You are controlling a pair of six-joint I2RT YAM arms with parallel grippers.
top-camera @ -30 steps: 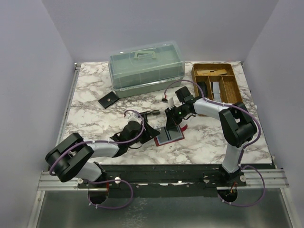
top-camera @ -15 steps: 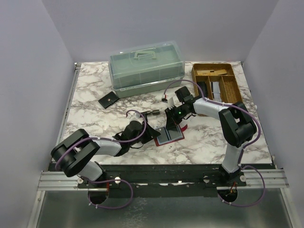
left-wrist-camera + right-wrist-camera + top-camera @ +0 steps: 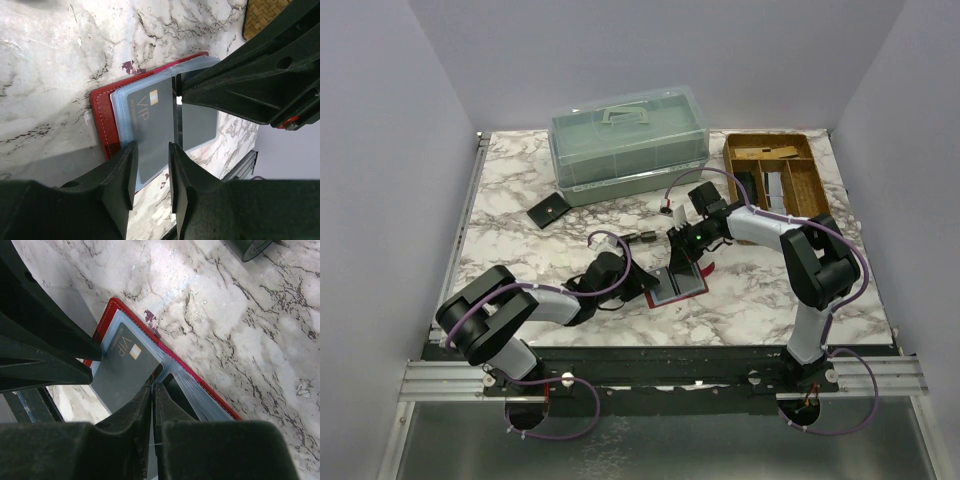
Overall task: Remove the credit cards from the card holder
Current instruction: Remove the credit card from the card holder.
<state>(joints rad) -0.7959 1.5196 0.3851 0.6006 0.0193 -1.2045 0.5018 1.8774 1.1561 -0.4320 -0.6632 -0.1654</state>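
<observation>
Left tool [image 3: 151,147] narrows since earlier, gapped over credit card [image 3: 145,120] | we see right tool [image 3: 152,385] pinching card holder [image 3: 102,112]

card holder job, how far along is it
Done: the red card holder lies open. In hand: the right gripper pinches a clear sleeve, and the open left gripper straddles the edge of the VIP card. Left: that card sits in its sleeve, not yet pulled out.

The left arm [image 3: 545,303] and the right arm [image 3: 760,225] have pale grey link shells between bulky black joints. Purple cables [image 3: 692,177] loop along them, held by white ties. The fingers [image 3: 117,172] are matte black, angular plastic. A small green light [image 3: 698,237] glows near the right wrist.
</observation>
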